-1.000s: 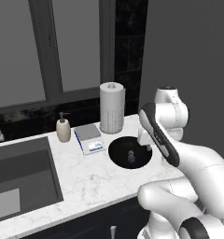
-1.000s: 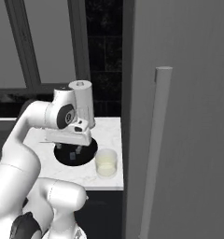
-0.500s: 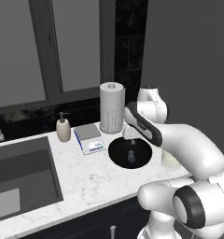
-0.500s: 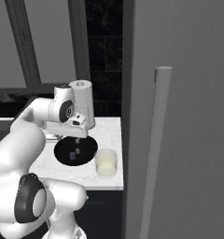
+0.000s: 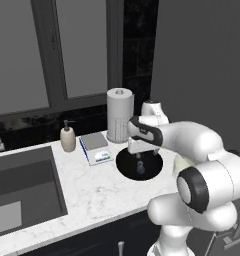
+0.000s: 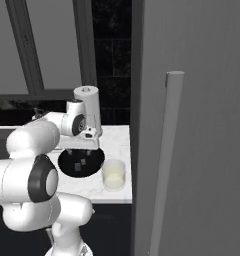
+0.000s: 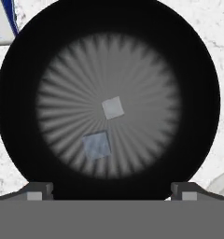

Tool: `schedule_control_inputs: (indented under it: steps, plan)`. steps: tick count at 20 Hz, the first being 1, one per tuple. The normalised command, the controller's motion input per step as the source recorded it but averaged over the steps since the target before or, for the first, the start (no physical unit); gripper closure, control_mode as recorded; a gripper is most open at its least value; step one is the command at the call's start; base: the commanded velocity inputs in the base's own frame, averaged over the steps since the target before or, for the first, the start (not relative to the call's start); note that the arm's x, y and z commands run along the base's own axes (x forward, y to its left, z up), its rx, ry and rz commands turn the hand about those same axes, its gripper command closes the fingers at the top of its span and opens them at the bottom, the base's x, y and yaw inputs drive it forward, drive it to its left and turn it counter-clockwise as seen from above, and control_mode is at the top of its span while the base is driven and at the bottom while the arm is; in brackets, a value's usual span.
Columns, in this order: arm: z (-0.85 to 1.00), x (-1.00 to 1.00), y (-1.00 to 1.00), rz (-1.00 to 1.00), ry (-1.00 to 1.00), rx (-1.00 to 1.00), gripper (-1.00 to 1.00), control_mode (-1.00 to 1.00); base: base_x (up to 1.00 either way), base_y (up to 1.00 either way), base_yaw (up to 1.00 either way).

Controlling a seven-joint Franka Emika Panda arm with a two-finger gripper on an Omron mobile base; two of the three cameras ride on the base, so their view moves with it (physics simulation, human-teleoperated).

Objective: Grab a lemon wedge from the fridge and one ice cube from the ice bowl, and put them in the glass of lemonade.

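Hand view: end effector [image 7: 112, 189] spread wide, empty, poised straight above ice bowl [image 7: 20, 70] at frame centre, likely lining up on two ice cubes [image 7: 113, 108] inside; glass of lemonade [image 6: 113, 174] lower right, on table [image 5: 87, 185].

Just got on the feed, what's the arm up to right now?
The arm is reaching over the ice bowl on the marble counter, with its gripper open and pointing straight down into it. Two ice cubes lie in the bowl, one near the centre and one beside it; neither is gripped yet. The glass of lemonade stands next to the bowl, toward the fridge, whose door is closed. A paper-towel roll stands behind the bowl.
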Motion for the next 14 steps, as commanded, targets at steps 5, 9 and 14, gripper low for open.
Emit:
schedule_control_inputs:
  steps: [5,9,14]
  plan:
    - [-0.41,0.04,0.0,0.08,0.0,0.0,-1.0,-1.0,0.0,0.0,0.0]
    - [-0.31,0.0,0.0,0.11,0.0,0.0,-1.0,-1.0,0.0,0.0,0.0]
    - [-0.31,0.0,0.07,0.18,0.0,0.0,-1.0,-1.0,0.0,0.0,0.0]
